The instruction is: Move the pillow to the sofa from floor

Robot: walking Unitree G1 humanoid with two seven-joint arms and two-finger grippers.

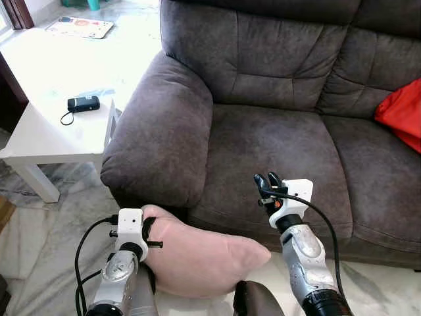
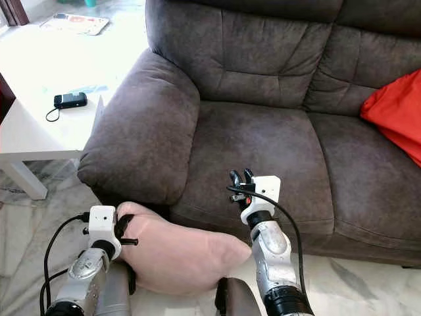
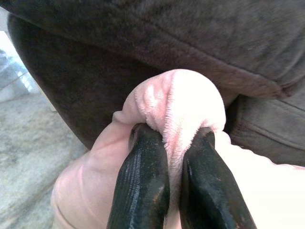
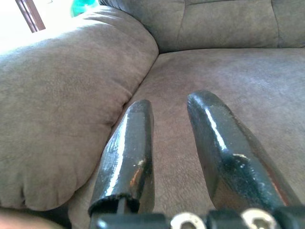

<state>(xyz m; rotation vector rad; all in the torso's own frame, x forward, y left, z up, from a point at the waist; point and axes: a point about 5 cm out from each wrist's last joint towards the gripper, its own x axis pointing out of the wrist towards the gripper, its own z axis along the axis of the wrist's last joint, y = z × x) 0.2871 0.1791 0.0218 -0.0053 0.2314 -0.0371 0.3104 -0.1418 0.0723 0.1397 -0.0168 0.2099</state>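
**A:** What does the head camera show?

**B:** A dark grey-brown sofa (image 1: pixel 276 131) takes up most of the scene. A pale pink pillow (image 1: pixel 197 253) sits low against the sofa's front, just below its rounded armrest (image 1: pixel 158 131), down by the marble floor (image 1: pixel 39 250). The left hand (image 1: pixel 148 230) is at the pillow's upper corner, beside the armrest's base. The right hand (image 1: pixel 270 183) is raised in front of the sofa's seat cushion (image 1: pixel 276 158), touching nothing. A red cushion (image 1: pixel 402 112) lies at the far end of the sofa from the armrest. A white table (image 1: pixel 52 85) stands beyond the armrest, carrying a small black device (image 1: pixel 83 103); a printed sheet (image 1: pixel 79 26) lies on the floor beyond it.

**A:** And the left wrist camera?

**B:** Its two black fingers (image 3: pixel 143 181) are clamped on a bunched fold of the pink pillow, with the sofa's dark front close behind the fold.

**A:** The right wrist camera?

**B:** Its two black fingers (image 4: pixel 126 157) stand slightly apart with nothing between them, pointing across the sofa seat toward the armrest.

**A:** Which step is this?

**B:** I judge the pillow is gripped but not yet on the sofa; the lift is the step in hand.

**A:** What does the next move need?

**B:** Likely raising the pillow clear of the seat's front edge, then carrying it over the seat cushion. A one-corner pinch may let the soft pillow sag or slip, so the free right hand could support it.
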